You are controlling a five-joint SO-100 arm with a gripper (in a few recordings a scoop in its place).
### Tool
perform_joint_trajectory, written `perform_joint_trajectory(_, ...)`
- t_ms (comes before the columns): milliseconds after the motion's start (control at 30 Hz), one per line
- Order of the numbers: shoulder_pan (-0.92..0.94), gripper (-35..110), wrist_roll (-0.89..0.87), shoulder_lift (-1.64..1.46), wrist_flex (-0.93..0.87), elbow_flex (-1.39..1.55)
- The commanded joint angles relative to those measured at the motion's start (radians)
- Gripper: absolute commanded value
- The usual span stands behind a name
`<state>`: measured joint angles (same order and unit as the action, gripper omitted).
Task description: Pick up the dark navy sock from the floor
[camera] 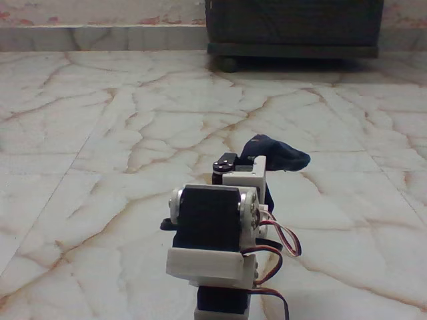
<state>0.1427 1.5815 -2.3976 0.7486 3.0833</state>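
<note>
- Arm: a white-and-black servo arm (213,233) stands in the lower centre of the fixed view, seen from behind, reaching away from the camera; red, white and dark wires (283,248) loop out on its right side.
- Gripper (257,160): located at the far end of the arm, behind a white bracket and a black servo block. The jaws themselves are hidden by the arm's own body, so their opening cannot be told.
- Dark navy sock (279,155): a small, lumpy piece of soft near-black fabric with a rounded toe. It sits right at the gripper's end, with the toe pointing to the right in the picture (whether it is clamped or merely resting against the gripper cannot be told).
- Floor (100,133): glossy cream-white marble tiles with reddish-brown veins and thin grout lines.
- Background: a dark wooden cabinet (293,27) on a round foot stands at the top of the picture, well apart from the arm, against a pale wall.
</note>
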Motion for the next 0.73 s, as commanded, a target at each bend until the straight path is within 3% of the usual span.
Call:
perform_joint_trajectory(0, -0.002, 0, -0.009, -0.029, 0.002, -0.002)
perform_joint_trajectory(700, -0.002, 0, -0.008, -0.029, 0.003, -0.002)
